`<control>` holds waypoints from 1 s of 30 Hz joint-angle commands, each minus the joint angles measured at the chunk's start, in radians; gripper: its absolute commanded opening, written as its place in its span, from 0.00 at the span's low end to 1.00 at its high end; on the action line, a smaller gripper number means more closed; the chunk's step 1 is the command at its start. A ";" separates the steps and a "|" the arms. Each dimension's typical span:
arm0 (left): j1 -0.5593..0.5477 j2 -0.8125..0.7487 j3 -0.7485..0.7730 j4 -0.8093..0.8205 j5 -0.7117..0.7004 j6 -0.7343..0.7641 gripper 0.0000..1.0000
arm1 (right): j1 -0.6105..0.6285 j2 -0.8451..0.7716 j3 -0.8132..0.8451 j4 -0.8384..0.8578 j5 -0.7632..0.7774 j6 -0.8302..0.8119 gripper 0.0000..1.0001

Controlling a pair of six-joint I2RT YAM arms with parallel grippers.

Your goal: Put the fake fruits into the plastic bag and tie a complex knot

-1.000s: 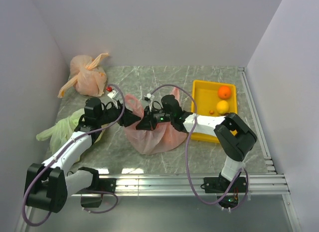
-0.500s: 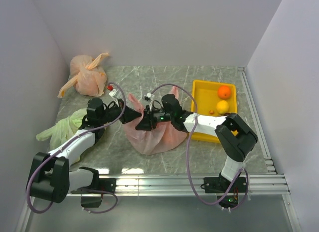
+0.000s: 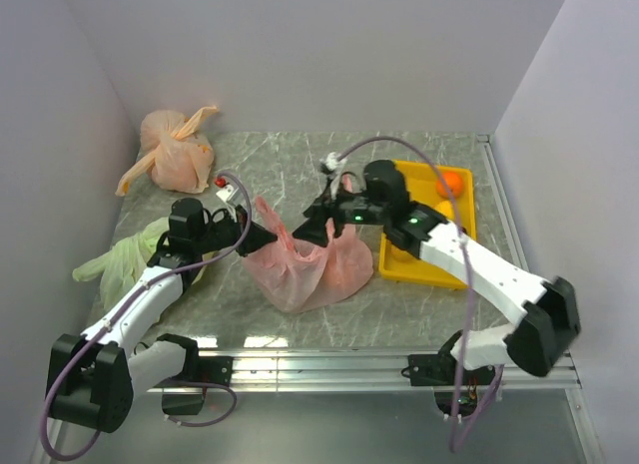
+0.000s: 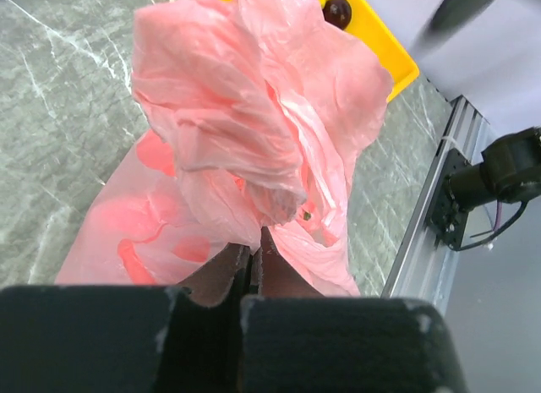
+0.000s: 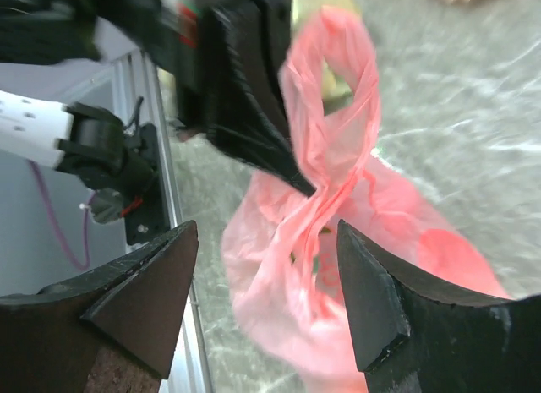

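The pink plastic bag lies slumped mid-table, with red fruit shapes showing through its skin. My left gripper is shut on a pink handle strip at the bag's left side, and its jaws pinch the plastic. My right gripper hovers open just above the bag's mouth, with nothing in its grip. In the right wrist view the handle rises as a loop and twists into a strand; I cannot tell whether it forms a knot. An orange sits in the yellow tray, partly behind the right arm.
An orange-peach tied bag rests at the back left and a yellow-green bag lies by the left wall under the left arm. A small dark fruit sits in the tray corner. White walls close in the back and both sides.
My right gripper opened, let go of the bag and drew up and to the right. My left gripper closed on the pink handle strip.
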 commanded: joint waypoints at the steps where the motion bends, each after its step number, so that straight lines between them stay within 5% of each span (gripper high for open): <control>1: 0.000 -0.016 0.044 -0.039 0.030 0.061 0.01 | -0.099 -0.140 0.002 -0.158 0.008 -0.030 0.74; 8: 0.000 0.035 0.093 -0.075 0.076 0.127 0.01 | -0.366 -0.167 -0.076 -0.316 -0.034 -0.046 0.74; 23: -0.023 0.152 0.252 -0.272 0.197 0.406 0.01 | -0.380 0.150 -0.035 -0.151 -0.150 0.060 0.73; 27: -0.052 0.167 0.279 -0.336 0.234 0.496 0.01 | -0.362 0.233 0.021 -0.141 -0.218 0.047 0.52; 28: -0.060 0.173 0.292 -0.349 0.241 0.516 0.01 | -0.350 0.267 0.038 -0.146 -0.235 0.037 0.38; 30: -0.089 0.184 0.326 -0.413 0.261 0.605 0.01 | -0.340 0.282 0.074 -0.146 -0.267 0.008 0.25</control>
